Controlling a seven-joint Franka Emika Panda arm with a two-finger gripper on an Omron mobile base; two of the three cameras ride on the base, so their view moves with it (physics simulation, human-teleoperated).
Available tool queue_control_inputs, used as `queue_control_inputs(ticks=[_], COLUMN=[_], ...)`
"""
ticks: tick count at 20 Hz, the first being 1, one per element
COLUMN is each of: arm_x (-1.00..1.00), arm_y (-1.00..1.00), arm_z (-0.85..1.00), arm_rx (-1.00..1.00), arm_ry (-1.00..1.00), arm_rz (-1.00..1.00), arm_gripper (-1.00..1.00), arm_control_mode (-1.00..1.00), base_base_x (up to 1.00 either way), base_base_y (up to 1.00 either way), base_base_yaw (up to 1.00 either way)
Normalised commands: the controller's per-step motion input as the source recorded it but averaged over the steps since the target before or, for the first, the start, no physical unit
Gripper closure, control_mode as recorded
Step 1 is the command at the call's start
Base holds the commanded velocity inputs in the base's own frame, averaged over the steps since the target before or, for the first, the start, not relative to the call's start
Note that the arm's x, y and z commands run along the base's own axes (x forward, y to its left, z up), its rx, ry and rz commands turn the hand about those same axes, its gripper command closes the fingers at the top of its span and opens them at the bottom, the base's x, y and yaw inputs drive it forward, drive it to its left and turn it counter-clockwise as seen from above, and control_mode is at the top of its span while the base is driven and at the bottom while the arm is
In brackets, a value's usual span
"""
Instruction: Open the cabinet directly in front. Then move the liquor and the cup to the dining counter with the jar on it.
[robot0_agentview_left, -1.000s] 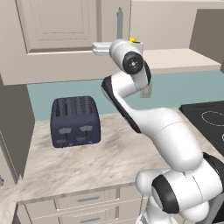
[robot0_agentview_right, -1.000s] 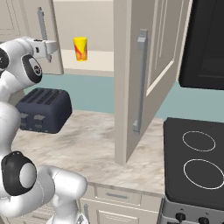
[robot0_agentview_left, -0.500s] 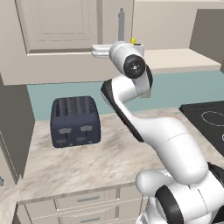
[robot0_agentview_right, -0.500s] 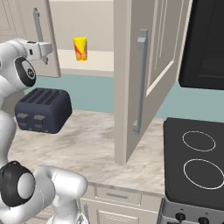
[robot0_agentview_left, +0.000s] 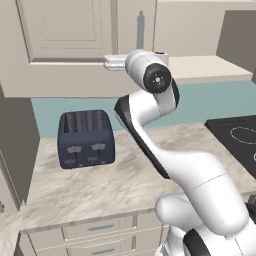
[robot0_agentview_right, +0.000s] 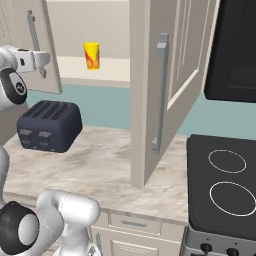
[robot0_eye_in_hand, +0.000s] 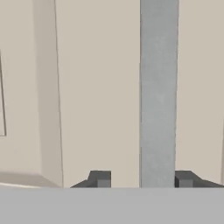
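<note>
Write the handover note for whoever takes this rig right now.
Gripper: open, fingertips on either side of the left door's handle, not clamped.
Cabinet: right door swung wide; left door looks partly open.
Cup: upright on the cabinet shelf.
Done: right door open.
Left: finish the left door, then carry the liquor and cup to the dining counter.

A dark blue toaster (robot0_agentview_left: 86, 138) stands on the marbled desk (robot0_agentview_left: 115, 187) toward its left back edge, against the teal wall. At the desk's right edge lies a black cooktop (robot0_agentview_right: 223, 188) with two white rings. A dark microwave (robot0_agentview_right: 234, 50) hangs above it. Drawers (robot0_agentview_left: 100, 228) run below the front edge.
</note>
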Motion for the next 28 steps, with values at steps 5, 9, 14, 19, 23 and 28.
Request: queue_control_inputs(ticks=[5,9,14,19,23,28], arm_x=[-0.94,-1.00,-1.00,-1.00,-1.00,-0.19], arm_y=[1.00,1.00,1.00,1.00,1.00,0.56], arm_z=[-0.14,-0.22,-0.06,-0.07,-0.01,0.01], arm_rx=[0.00,0.00,0.00,0.00,0.00,-0.04], arm_ry=[-0.01,-0.01,0.00,0.00,0.00,-0.01], arm_rz=[-0.01,-0.01,-0.06,-0.13,-0.22,-0.07], arm_gripper=[1.00,1.00,1.00,1.00,1.00,-1.00], arm_control_mode=[-1.00,-1.00,-1.00,-1.00,-1.00,-1.00], base_base_x=[0.00,0.00,0.00,0.00,0.00,0.00], base_base_y=[0.00,0.00,0.00,0.00,0.00,0.00], base_base_yaw=[0.00,0.00,0.00,0.00,0.00,0.00])
